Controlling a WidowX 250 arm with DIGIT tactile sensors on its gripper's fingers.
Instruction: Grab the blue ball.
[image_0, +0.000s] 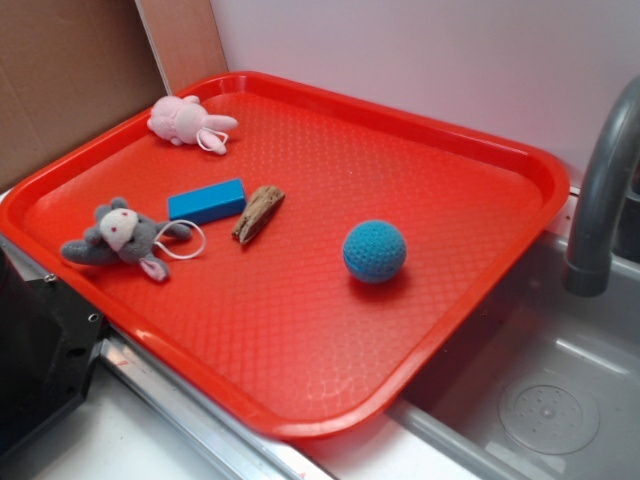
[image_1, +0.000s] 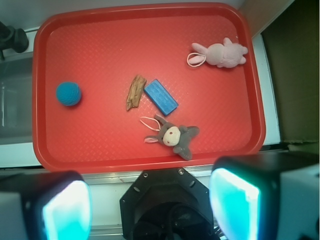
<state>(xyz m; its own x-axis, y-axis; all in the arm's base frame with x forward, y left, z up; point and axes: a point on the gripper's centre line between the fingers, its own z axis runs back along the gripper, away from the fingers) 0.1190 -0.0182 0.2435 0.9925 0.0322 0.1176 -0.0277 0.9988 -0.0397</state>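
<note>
End effector (image_1: 150, 205) fingertips cropped; blue ball (image_0: 375, 251) unobstructed on tray (image_0: 300, 330).

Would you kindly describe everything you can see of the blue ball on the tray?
The blue ball is round and teal-blue, with a knitted, crocheted-looking surface in fine ridges. It looks whole and soft, like yarn. It rests on the red tray, on open floor toward the side nearest the sink, well apart from the wood piece and the other things. Nothing touches it except the tray beneath, where it casts a small shadow. The gripper is far from it, jaws wide apart in the wrist view.
</note>
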